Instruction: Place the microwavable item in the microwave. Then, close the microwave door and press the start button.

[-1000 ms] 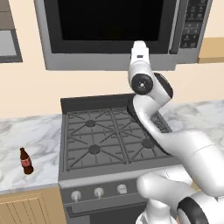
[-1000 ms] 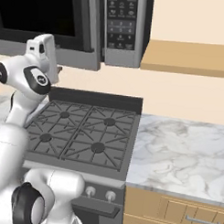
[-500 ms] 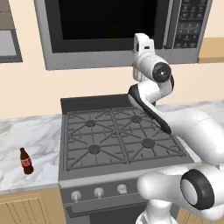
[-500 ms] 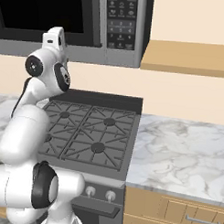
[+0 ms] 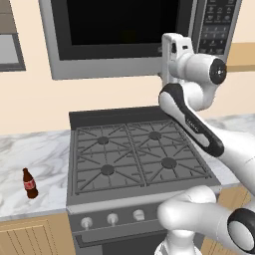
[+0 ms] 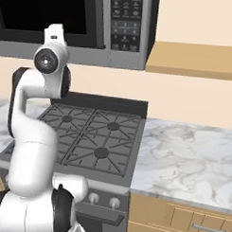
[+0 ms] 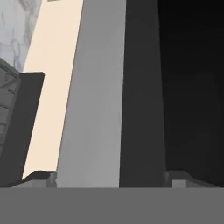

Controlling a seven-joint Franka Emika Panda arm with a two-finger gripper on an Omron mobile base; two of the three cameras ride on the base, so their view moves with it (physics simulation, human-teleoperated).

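The grey microwave point(image 5: 124, 35) hangs over the stove with its microwave door point(image 5: 119, 25) shut, its window dark. The keypad panel point(image 5: 219, 25) sits on its right, also seen in the right base view point(image 6: 127, 19). My gripper point(image 7: 109, 179) is open, its two tips wide apart with nothing between them. It faces the door's grey frame point(image 7: 92, 109) and dark glass point(image 7: 192, 87) from close up. In the left base view the white hand point(image 5: 172, 52) is raised at the door's lower right corner. The microwavable item is hidden.
A gas stove point(image 5: 129, 154) with black grates lies below the arm, knobs along its front. A brown cola bottle point(image 5: 30, 183) stands on the marble counter point(image 5: 35, 154) to the left. More counter point(image 6: 187, 158) stretches to the right, under a wooden shelf point(image 6: 195, 59).
The hand has moved up and a little to the right along the microwave's front, and the elbow has swung right. The door has swung from slightly ajar to shut.
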